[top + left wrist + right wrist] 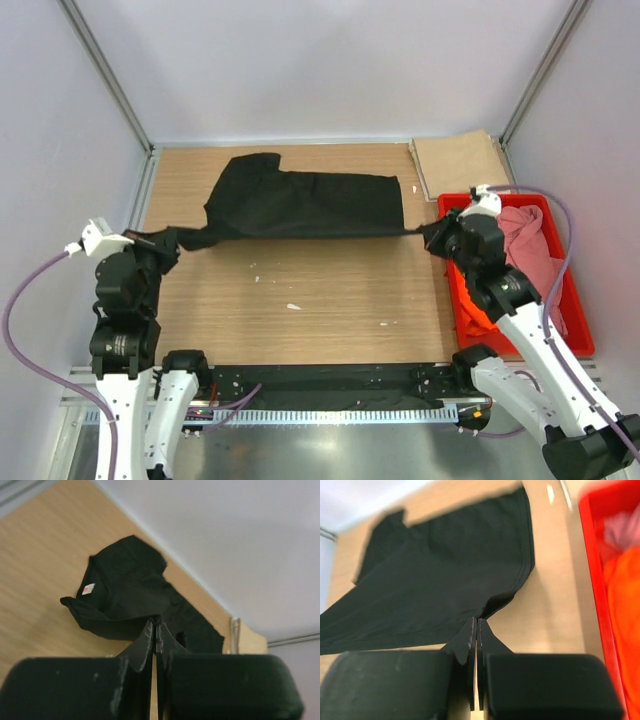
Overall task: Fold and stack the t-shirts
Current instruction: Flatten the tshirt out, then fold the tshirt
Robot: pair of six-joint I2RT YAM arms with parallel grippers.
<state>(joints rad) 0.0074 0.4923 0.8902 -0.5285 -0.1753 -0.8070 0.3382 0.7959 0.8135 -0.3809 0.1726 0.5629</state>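
Black t-shirt [300, 205] pulled taut, high above the table [300, 310].
The overhead view shows the tan t-shirt [460, 165] lying at the far right corner. The right wrist view shows the orange t-shirt [625, 605] beside the pink t-shirt [620, 525] in the red crate [592, 580]. The left wrist view picks out a white label [88, 588]. Left gripper [165, 243] and right gripper [430, 236] are each pinched tight on opposite ends of the black cloth.
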